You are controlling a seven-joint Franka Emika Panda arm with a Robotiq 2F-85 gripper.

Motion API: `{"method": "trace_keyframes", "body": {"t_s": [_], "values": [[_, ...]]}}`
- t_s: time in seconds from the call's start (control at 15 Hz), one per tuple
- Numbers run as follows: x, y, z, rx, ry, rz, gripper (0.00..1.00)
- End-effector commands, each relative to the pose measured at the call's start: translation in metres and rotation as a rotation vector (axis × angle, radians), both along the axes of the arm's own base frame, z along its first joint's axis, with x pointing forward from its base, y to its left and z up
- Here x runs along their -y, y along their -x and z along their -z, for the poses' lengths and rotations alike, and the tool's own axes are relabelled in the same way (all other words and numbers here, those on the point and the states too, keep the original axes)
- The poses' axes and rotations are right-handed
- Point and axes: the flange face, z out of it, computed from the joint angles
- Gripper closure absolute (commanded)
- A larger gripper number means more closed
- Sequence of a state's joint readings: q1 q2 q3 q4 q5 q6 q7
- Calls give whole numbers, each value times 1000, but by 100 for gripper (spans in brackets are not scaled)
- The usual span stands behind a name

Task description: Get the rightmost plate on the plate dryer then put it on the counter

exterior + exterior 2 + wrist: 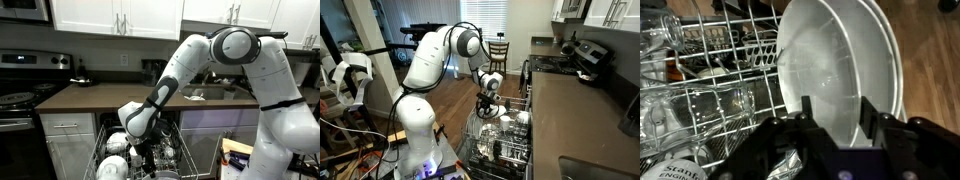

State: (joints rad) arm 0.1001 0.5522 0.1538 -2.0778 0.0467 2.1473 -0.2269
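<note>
At the wrist camera's near edge, the gripper (838, 108) straddles the lower rim of a white plate (835, 55) that stands on edge in the dishwasher rack (735, 45). The jaws are partway apart, one dark finger (806, 112) on each side of the rim. Whether the pads already bear on the china cannot be told.

A second plate (892, 70) stands just behind the first, its rim close alongside. If the far finger catches both rims, the lift would likely drag or tip the second plate.

A hold this low on a glazed rim looks shallow. If so, the plate could pivot or slide out once it clears the tines.

Beside the plates, clear glasses (700, 110) lie among the wires. A sideways swing on the way out could knock them.

Farther off, in an exterior view, the dark counter (100, 95) lies well above the pulled-out rack. A raised plate may therefore strike the counter's front edge. The stove (18, 98) adjoins the counter, so a misplaced set-down could end on the burners.
</note>
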Motion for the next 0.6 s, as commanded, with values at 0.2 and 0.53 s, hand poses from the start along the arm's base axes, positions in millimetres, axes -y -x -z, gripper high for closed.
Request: {"method": "trace_keyframes", "body": {"t_s": [0.2, 0.53], "values": [[-3, -3, -1, -33, 35, -11, 98], [-3, -2, -7, -17, -29, -35, 99]]}}
